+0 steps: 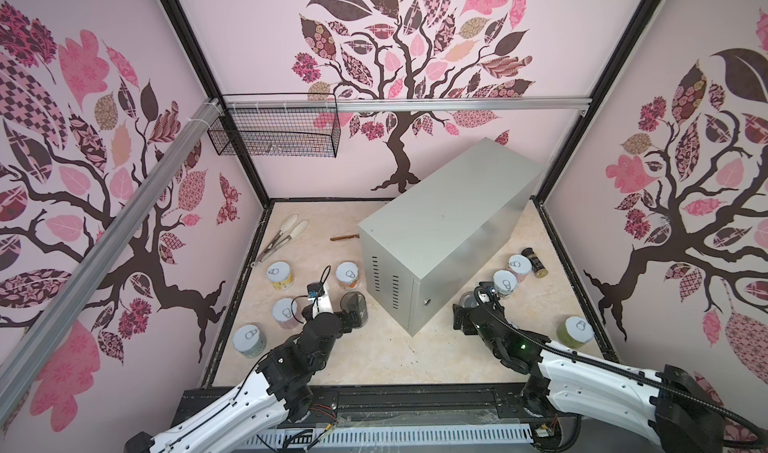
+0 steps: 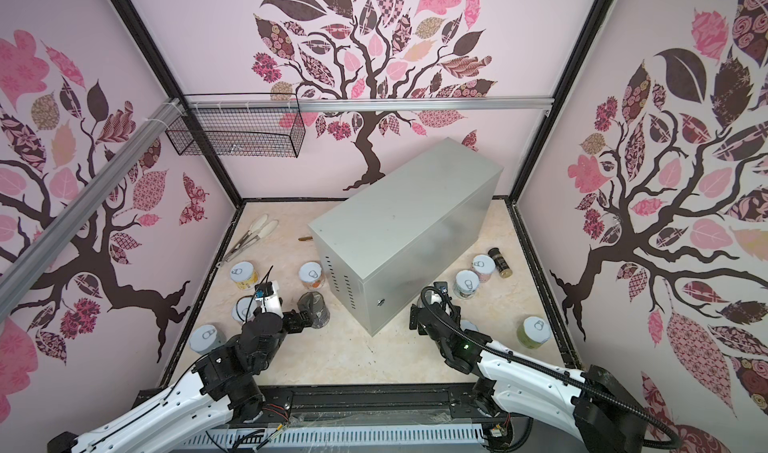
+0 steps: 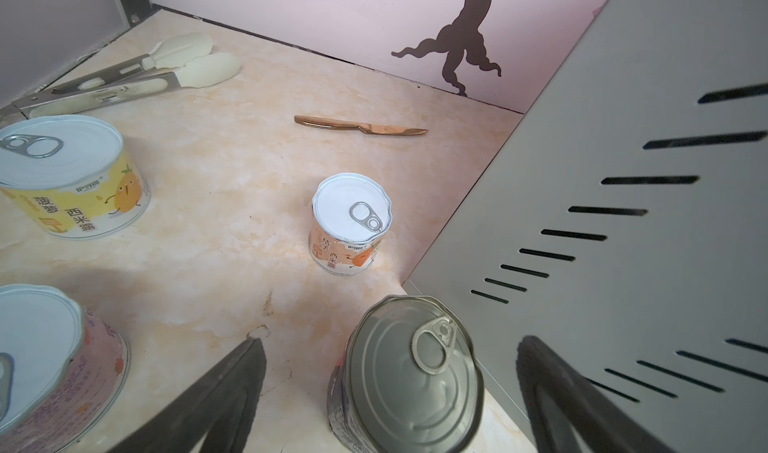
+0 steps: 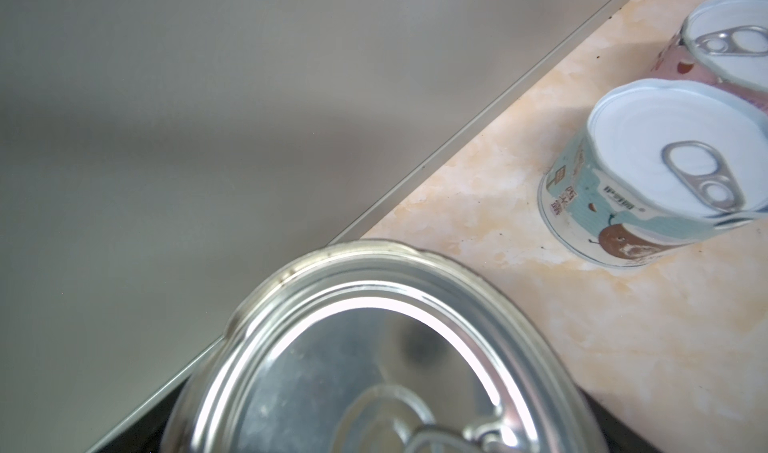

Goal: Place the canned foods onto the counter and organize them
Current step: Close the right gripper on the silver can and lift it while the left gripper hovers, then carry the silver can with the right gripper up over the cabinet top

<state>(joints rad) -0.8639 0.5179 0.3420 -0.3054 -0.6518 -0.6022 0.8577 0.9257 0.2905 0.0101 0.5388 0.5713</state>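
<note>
The counter is a grey metal cabinet standing diagonally mid-floor, with nothing on its top. My left gripper is open, its fingers either side of a tall dark can with gaps on both sides. My right gripper hovers over another tall can by the cabinet's door, open; its fingers show only in part in the right wrist view, either side of the lid. Short cans stand around: yellow, orange, pink and grey-blue on the left; pink, teal and green on the right.
Tongs and a small knife lie at the back left of the floor. A dark spice jar lies beside the right-hand pink can. A black wire basket hangs on the back rail. Walls close in three sides.
</note>
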